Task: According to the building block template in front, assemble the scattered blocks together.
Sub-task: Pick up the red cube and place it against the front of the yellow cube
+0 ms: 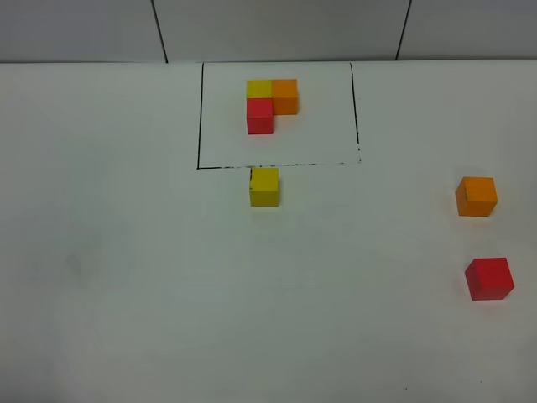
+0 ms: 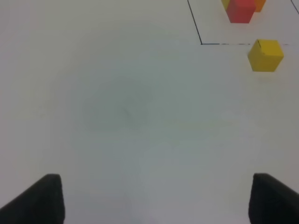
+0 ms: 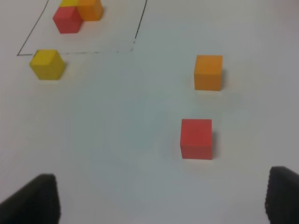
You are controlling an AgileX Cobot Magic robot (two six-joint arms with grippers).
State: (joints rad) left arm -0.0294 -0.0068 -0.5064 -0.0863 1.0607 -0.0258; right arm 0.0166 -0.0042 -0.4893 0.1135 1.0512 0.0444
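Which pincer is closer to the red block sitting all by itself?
Right. The loose red block lies just ahead of the right pincer; the left pincer faces bare table, and its camera doesn't show that block.

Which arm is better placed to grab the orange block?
Right. The orange block lies at the far right of the high view, ahead of the open right end effector; the left wrist camera does not show it.

claw (image 3: 162,189) spread, empty | red cube (image 3: 196,138) nearest; orange cube (image 3: 208,72) beyond | yellow cube (image 3: 47,64) beside template (image 3: 70,19)
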